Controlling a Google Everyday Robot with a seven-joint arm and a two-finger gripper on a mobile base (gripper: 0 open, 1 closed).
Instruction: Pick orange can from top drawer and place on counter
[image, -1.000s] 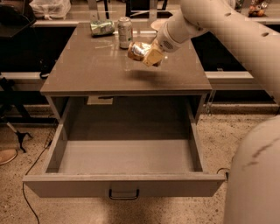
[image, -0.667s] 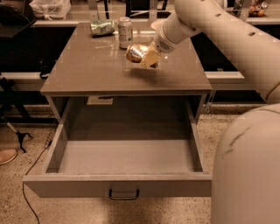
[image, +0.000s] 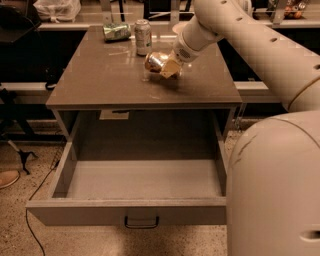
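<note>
The orange can (image: 155, 61) is a small shiny orange-brown can resting tilted beside my gripper (image: 164, 66), on the middle of the counter (image: 100, 85). The gripper is opening to let go of it and reaches in from the upper right on the long white arm. The can's reflection shows on the glossy top just below it. The top drawer (image: 135, 212) stands pulled fully open below the counter, its grey inside bare, with a small dark pull handle (image: 141, 223) on the front panel.
An upright silver-green can (image: 143, 36) and a crushed green can (image: 116, 31) stand at the counter's back edge. My white base (image: 272, 190) fills the right foreground. Dark furniture and cables lie to the left on the speckled floor.
The gripper with the orange can has moved slightly left and lower toward the counter top. The arm has come down over the counter.
</note>
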